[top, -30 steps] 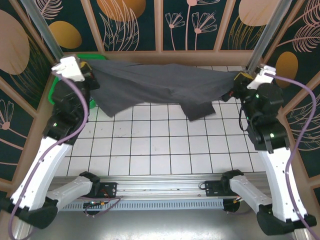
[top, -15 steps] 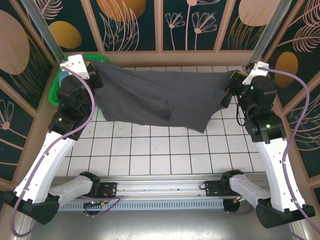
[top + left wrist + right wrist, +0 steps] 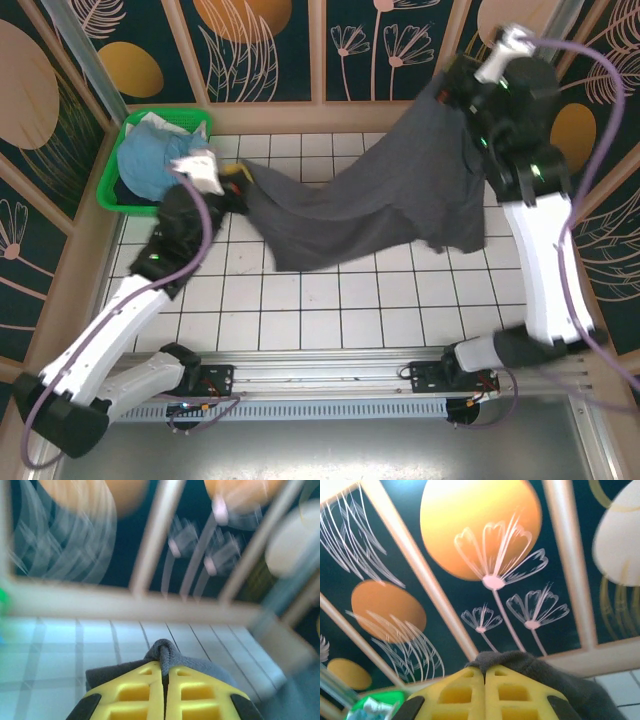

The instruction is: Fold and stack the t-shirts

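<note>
charcoal t-shirt (image 3: 370,205) is sagging soft and light between left jaws and right jaws, each clamping fully shut on a bunched edge.

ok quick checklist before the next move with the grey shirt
1. Left gripper shut on the grey t-shirt: ok.
2. Right gripper shut on it too: ok.
3. Shirt level between the grippers: not ok, the right end is raised high, the left low.
4. Cloth spread flat: not ok, it hangs in folds.
5. Lower edge off the table: cannot tell.
6. Blue t-shirt out of the way in the green basket: ok.
</note>
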